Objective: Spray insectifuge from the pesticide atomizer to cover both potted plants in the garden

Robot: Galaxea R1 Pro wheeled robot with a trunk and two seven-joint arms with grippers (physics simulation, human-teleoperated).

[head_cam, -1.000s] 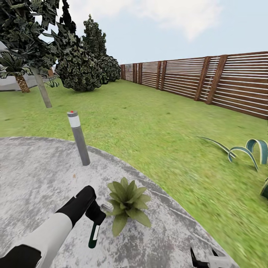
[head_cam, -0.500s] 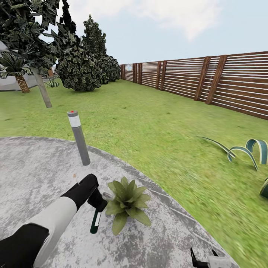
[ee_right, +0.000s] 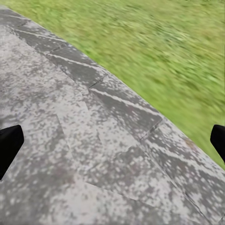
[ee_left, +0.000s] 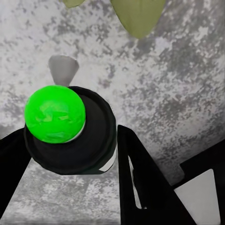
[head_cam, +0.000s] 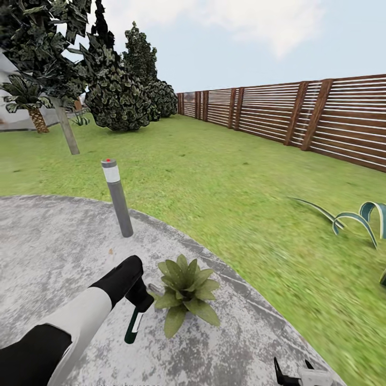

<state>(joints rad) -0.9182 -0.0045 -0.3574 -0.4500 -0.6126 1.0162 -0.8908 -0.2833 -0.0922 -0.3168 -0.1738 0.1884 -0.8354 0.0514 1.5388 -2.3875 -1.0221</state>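
Green lawn (head_cam: 225,182) occupies the centre and right of the head view, bounded along the upper right by a brown slatted fence (head_cam: 321,115); a round grey paved patio (head_cam: 53,252) takes the lower left.

Left gripper (head_cam: 140,300): pinching the pesticide atomizer (head_cam: 133,327) at its spray head, low and left of centre. The bottle hangs down over the patio, just beside the potted plant (head_cam: 185,292). In the left wrist view the atomizer (ee_left: 70,129) sits between the dark fingers (ee_left: 140,178), with a pale leaf of the plant (ee_left: 138,16) at the upper edge of that frame.

Right gripper (head_cam: 295,375): at the bottom edge, right of centre. In the right wrist view its fingertips (ee_right: 9,145) stand at opposite edges of the frame, spread wide, with nothing between them.

Risks, as judged:
- The bottle hangs with its body lower than the head, so the nozzle's aim is uncertain; spray could fall on paving and leave the leaves uncovered.
- The grip is on the head alone; a swing of the arm could let the bottle pivot or slip.
- The gripper is very near the leaves and could brush them.
- A second plant must also be covered; stopping at this one leaves the task incomplete.

Count:
- Atomizers: one.
- Potted plants of the task: one in sight.
- Bollard lamps (head_cam: 117,198): one.
- Striped agaves (head_cam: 354,220): one, at the right edge.
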